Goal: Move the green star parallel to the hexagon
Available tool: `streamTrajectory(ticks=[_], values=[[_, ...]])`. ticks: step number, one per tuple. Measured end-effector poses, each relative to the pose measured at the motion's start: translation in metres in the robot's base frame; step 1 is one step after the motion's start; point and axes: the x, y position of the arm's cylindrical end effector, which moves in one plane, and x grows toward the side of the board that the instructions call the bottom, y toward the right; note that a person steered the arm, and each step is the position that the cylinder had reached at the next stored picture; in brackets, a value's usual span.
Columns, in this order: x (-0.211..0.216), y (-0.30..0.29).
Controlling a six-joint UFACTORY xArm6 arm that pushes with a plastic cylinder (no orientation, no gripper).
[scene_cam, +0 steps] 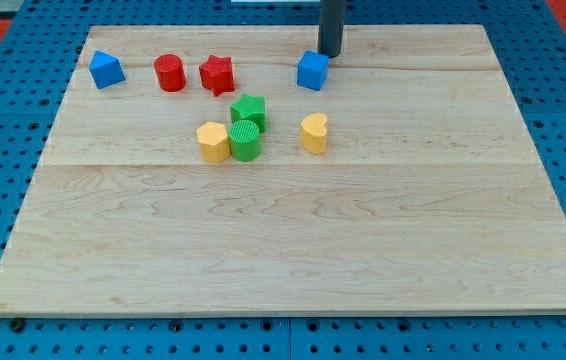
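Our arm ends in a bare dark rod with no jaws to open, close or clamp, so there is nothing of that kind to report; what we have is my tip, resting on the wooden board near the view's top edge. Just below it and a little toward the view's left sits the blue cube, so near that we cannot tell whether the two touch. The green star lies well apart from my tip, down toward the view's bottom and off to the view's left. Directly below the star, touching or almost touching it, stands the green cylinder, and pressed against that cylinder's left side is the yellow hexagon. From my tip, the yellow heart is nearly straight down toward the view's bottom, past the blue cube, and stands clear of the green pair on their right. Farther to the view's left of my tip, in a rough row near the top of the board, we see the red star, then the red cylinder, then a blue block with a peaked top, the farthest from the rod.
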Motion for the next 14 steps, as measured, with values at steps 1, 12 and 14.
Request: streamTrajectory(ticks=[1, 12, 14], values=[[0.019, -0.003], [0.14, -0.208], [0.141, -0.222]])
